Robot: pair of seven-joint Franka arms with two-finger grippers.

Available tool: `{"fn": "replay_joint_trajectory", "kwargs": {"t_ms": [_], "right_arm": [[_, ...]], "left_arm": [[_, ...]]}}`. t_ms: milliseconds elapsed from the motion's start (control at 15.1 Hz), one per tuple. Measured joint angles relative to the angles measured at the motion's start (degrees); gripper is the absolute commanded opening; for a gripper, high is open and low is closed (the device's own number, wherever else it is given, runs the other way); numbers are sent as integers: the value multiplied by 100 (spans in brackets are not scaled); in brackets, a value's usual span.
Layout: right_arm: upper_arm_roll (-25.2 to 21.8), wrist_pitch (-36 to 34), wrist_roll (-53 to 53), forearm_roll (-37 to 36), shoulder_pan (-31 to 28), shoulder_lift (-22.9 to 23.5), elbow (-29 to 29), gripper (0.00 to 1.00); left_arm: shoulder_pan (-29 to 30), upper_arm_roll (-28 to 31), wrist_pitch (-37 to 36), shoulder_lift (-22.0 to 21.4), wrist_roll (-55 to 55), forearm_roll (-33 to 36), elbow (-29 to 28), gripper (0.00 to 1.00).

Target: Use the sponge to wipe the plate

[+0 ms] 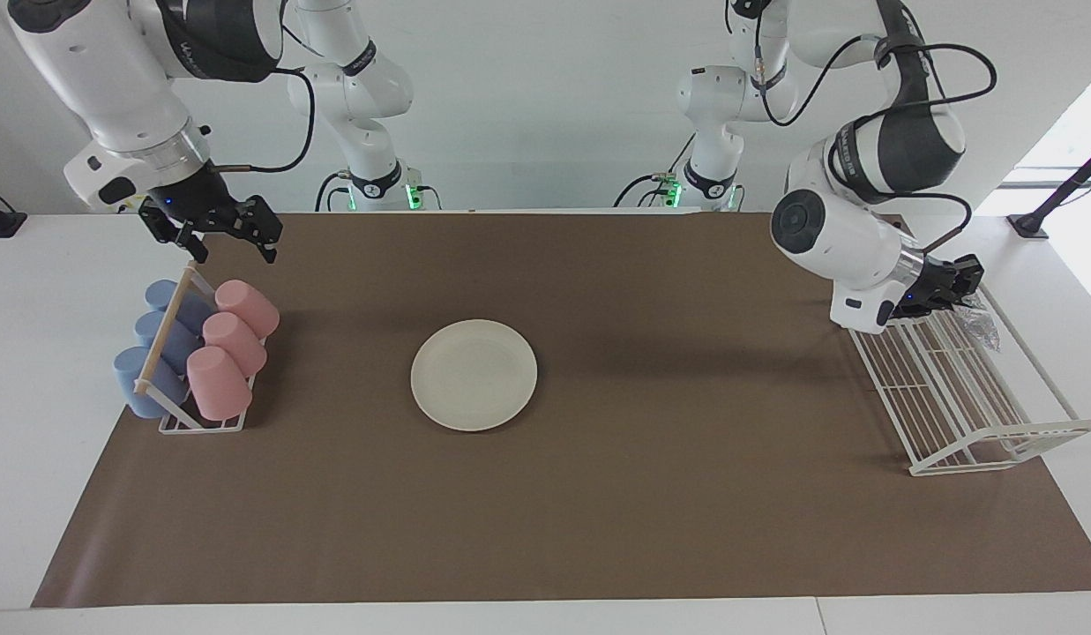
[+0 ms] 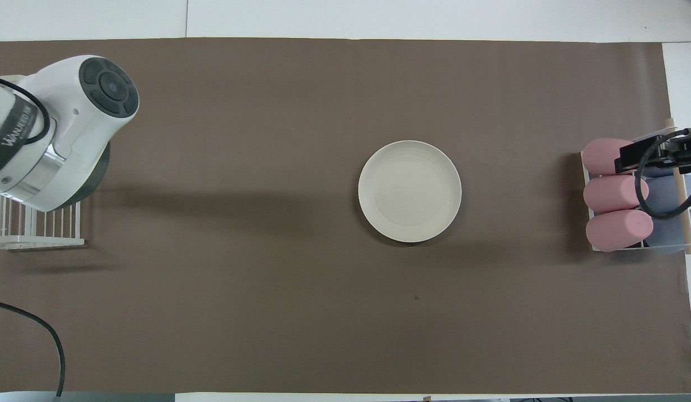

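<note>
Holding the sponge (image 1: 979, 319) clenched over the wire rack (image 1: 968, 401) at three o'clock of the plate (image 1: 474, 375), the left gripper (image 1: 967, 284) hangs; right gripper (image 1: 229, 240) hovers, fingers released, above the cups (image 1: 217, 348).

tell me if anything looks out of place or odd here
Only one thing: the sponge, pinched in the left gripper, is over the white wire rack, away from the plate. Nothing is spilled or damaged.

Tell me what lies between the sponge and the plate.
Nothing visible does. The left tool holds the sponge over the wire rack at the left arm's end; only bare brown mat separates it from the plate.
</note>
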Motion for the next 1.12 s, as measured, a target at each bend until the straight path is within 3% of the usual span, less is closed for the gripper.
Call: {"fn": "replay_joint_trajectory", "kwargs": {"t_ms": [264, 793, 925, 1057, 1124], "right_arm": [[21, 0, -3, 0, 1, -19, 8, 100], [21, 0, -3, 0, 1, -19, 8, 100], [24, 0, -4, 0, 6, -19, 8, 100], [29, 0, -3, 0, 9, -19, 8, 100], [30, 0, -3, 0, 9, -19, 8, 100]], "left_arm": [[18, 2, 13, 605, -1203, 597, -252, 0], [257, 6, 232, 646, -1585, 652, -399, 0], [257, -17, 256, 643, -1649, 651, -399, 18], [257, -24, 276, 640, -1658, 650, -399, 65], [257, -26, 284, 641, -1660, 648, -399, 68]]}}
